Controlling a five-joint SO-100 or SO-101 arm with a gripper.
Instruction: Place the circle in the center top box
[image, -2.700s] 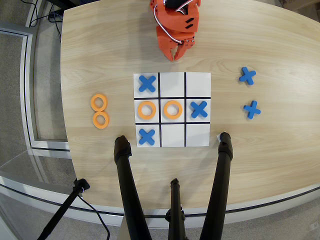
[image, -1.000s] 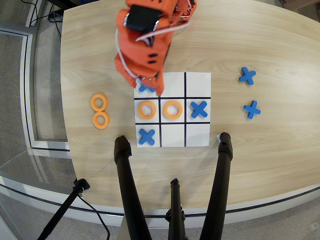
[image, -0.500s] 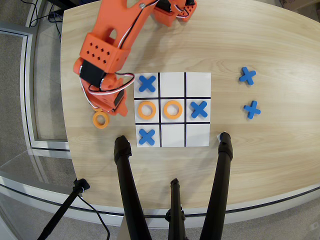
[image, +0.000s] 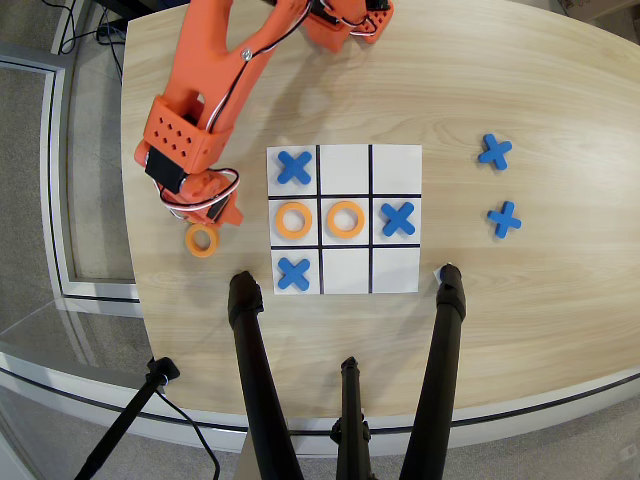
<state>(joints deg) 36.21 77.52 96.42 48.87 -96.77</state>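
One loose circle (image: 202, 240), an orange foam ring, lies on the wood left of the grid sheet (image: 396, 170). My orange gripper (image: 207, 214) hangs just above it in the overhead view, pointing down, and its body covers the spot beside that ring. The wrist hides the jaws, so their state does not show. Two more orange rings (image: 293, 220) (image: 345, 219) lie in the left and middle cells of the sheet's middle row. The center top box (image: 345, 270), the middle cell of the row farthest from the tripod legs, is bare white.
Blue X pieces lie in three cells (image: 294, 167) (image: 398, 218) (image: 293, 273), and two loose ones (image: 494, 151) (image: 504, 218) lie right of the sheet. Black tripod legs (image: 255, 370) (image: 440, 360) rise over the near table edge. The arm's base (image: 345, 20) is at the far edge.
The arm swung from its folded rest over the sheet's top-left cell out to the left. It now covers the upper loose ring and has lowered slightly in the last half second.
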